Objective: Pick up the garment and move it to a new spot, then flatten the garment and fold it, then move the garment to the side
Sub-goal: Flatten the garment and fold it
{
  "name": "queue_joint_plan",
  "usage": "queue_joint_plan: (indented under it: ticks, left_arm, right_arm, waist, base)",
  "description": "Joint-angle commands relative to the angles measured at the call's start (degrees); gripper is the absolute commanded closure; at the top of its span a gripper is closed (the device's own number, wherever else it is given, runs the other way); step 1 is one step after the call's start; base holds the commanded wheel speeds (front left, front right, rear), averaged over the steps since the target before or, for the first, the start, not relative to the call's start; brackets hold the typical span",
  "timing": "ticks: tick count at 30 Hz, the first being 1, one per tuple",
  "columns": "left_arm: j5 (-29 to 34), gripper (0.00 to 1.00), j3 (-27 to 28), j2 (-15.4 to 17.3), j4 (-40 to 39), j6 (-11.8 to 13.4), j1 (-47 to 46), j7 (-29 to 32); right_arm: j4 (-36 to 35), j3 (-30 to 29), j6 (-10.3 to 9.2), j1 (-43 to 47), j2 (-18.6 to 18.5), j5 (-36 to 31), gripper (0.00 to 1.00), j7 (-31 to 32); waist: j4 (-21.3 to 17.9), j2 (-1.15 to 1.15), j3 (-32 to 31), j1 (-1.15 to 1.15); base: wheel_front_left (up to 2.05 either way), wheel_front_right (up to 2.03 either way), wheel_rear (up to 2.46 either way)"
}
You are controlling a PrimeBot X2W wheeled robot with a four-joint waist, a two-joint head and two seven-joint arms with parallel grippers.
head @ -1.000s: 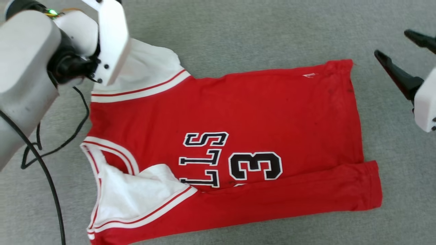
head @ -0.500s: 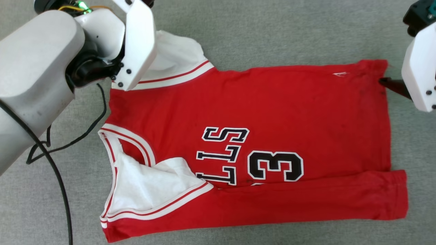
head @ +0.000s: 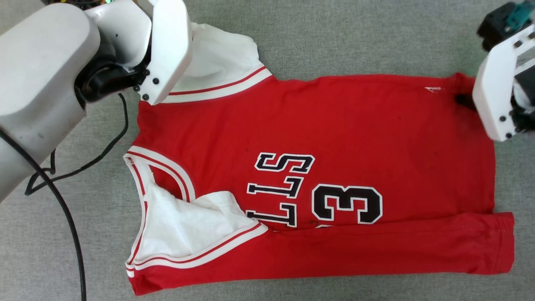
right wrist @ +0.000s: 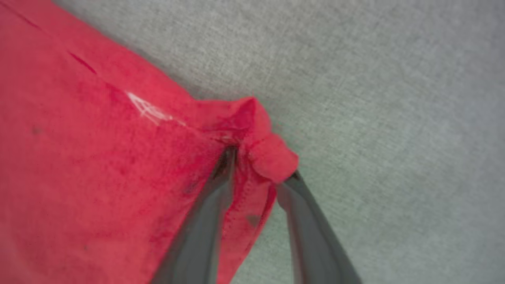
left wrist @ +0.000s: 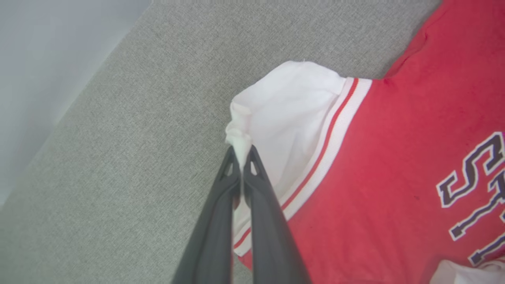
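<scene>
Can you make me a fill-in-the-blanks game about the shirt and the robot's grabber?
1. The body of the shirt is coloured ___.
2. The big digit showing beside the black letters is ___.
3. The left gripper is shut on the edge of a ___ sleeve.
4. The shirt lies on a cloth surface coloured ___.

Missing words: red; 3; white; grey.
</scene>
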Motion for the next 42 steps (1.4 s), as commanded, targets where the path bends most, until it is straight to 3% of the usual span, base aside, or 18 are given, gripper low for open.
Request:
queue_joint_plan:
  ticks: [1,9,14,19,31,37,42]
  left_arm:
    - [-0.04,1.0,-0.2,0.16,0.1,0.05,0.21,-0.37]
    - [-1.45,1.0,-1.06,1.61,-1.06,0.04,4.35,-3.42]
    - [-2.4,1.0,-1.81,4.5,-4.7,0.04,9.62,-4.74]
    - [-3.78,1.0,-2.0,7.35,-7.46,0.21,14.66,-6.22]
    - [-5.12,1.0,-2.43,14.74,-16.66,3.46,30.83,-7.45]
    - [-5.69,1.0,-2.47,15.25,-17.98,5.61,38.9,-8.98]
    - [-5.65,1.0,-2.51,13.46,-15.75,6.13,42.7,-10.67]
  right_arm:
    - [1.43,2.92,0.17,4.3,0.87,0.38,1.0,0.45]
    - [-0.16,4.83,0.08,2.37,-1.66,2.82,1.0,-9.83]
    - [-2.07,7.7,0.08,5.69,-3.95,5.47,1.0,-16.01]
    - [-3.24,9.8,0.08,8.43,-5.36,6.77,1.0,-18.68]
    - [-4.24,13.48,0.08,18.03,-7.86,11.69,1.0,-25.27]
    - [-2.86,15.1,0.08,21.38,-7.86,12.48,1.0,-26.73]
    - [-0.75,16.4,0.08,22.39,-6.18,12.61,1.0,-27.28]
  waist:
    - [-0.17,0.0,-0.56,0.0]
    - [-0.44,0.0,-7.66,0.0]
    - [-0.03,0.0,-13.01,0.0]
    - [-0.13,0.0,-16.03,0.0]
    - [0.21,0.0,-22.26,0.0]
    - [0.21,0.0,-21.84,0.0]
    - [-0.03,0.0,-20.63,0.0]
  base:
    - [0.0,0.0,0.0]
    - [0.0,0.0,0.0]
    - [0.0,0.0,0.0]
    - [0.0,0.0,0.0]
    - [0.0,0.0,0.0]
    - [0.0,0.0,0.0]
    - [0.0,0.0,0.0]
